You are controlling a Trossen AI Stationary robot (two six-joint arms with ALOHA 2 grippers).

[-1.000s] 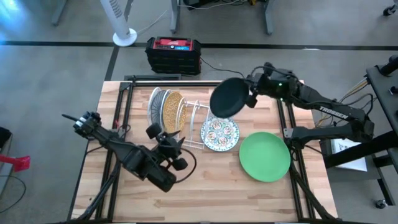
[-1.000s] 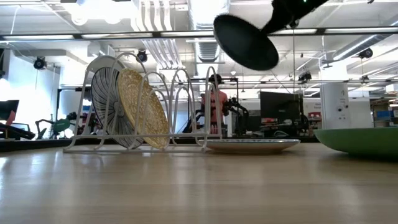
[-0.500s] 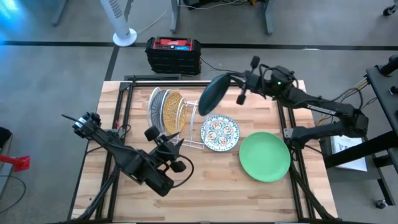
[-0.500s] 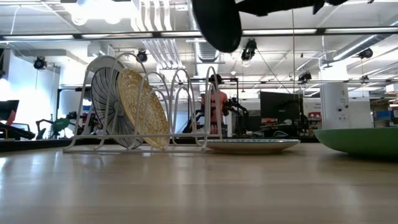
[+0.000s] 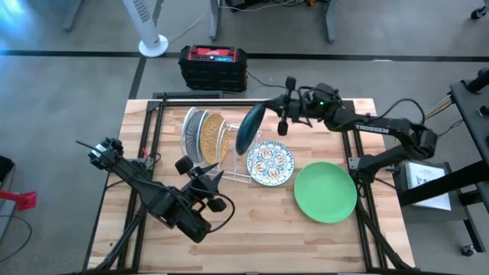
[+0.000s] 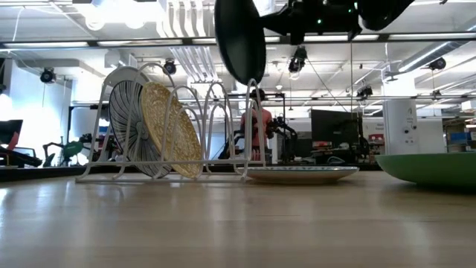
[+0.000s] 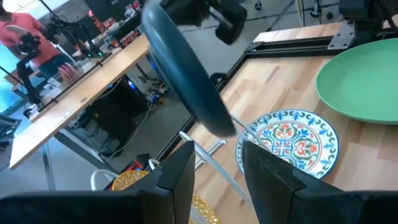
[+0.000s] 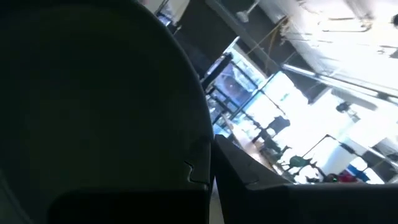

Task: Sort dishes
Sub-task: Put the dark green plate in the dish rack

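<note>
My right gripper (image 5: 270, 113) is shut on the dark teal plate (image 5: 250, 128), which stands almost on edge in the air above the right end of the white wire rack (image 5: 229, 153). The low view shows the teal plate (image 6: 239, 37) clear of the rack's loops (image 6: 223, 112). A mustard speckled plate (image 5: 212, 137) and a pale ribbed plate (image 5: 194, 131) lean upright in the rack. The floral plate (image 5: 270, 163) and the green plate (image 5: 325, 191) lie flat on the table. My left gripper (image 7: 217, 177) stands open at the rack's near side, holding nothing. My right gripper holds the teal plate by its rim (image 5: 264, 111) at the plate's far right side, a finger on each face. The fingers come level from the table's right. The plate is lifted clear, nearly upright, with its lower edge (image 6: 249, 78) just above the rack.
Black frame rails (image 5: 149, 145) run along the table's left and right sides. A red and black box (image 5: 214, 65) stands on the floor past the far edge. Bare wood lies in front of the rack toward the near edge.
My right gripper has carried the teal plate toward the table's left and slightly up, rolling as it went. The plate has turned from a broad tilted face to nearly on edge and now hangs over the rack's right end.
</note>
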